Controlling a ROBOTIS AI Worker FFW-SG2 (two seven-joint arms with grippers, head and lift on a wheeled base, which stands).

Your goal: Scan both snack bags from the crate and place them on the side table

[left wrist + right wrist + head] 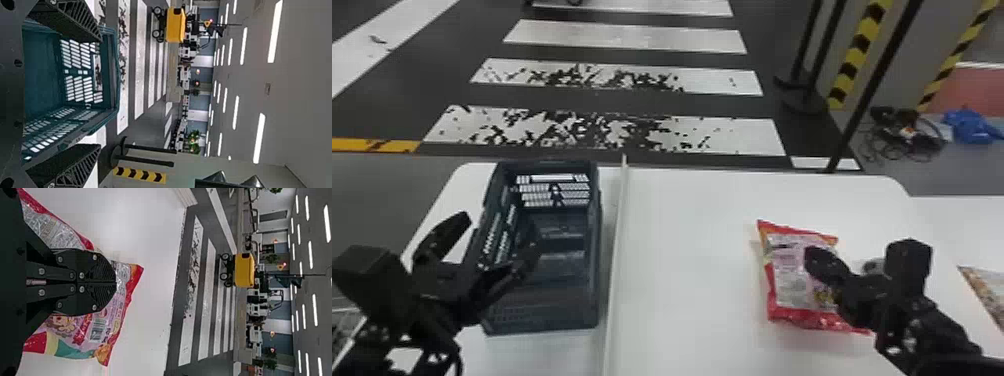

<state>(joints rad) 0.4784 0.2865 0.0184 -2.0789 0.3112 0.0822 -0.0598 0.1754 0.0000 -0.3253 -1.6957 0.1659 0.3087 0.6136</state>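
Note:
My left gripper [499, 234] is open above the near left part of the dark crate [599, 280]. The crate's bare floor shows between its walls. In the left wrist view the open fingers of the left gripper [98, 93] stand apart in front of the crate [113, 70]. A red and pink snack bag [784, 270] lies on the white table, partly covered by my right gripper [813, 260]. In the right wrist view the right gripper [115, 282] is shut, its fingers together over the snack bag [84, 333], whose barcode faces up. Another snack bag [989, 287] lies at the far right.
A thin pale divider [616, 225] runs front to back across the white table [682, 260], between crate and red bag. A small grey object [872, 265] is partly hidden behind the right gripper. Another white surface [957, 225] adjoins on the right. Black posts stand beyond the table's back edge.

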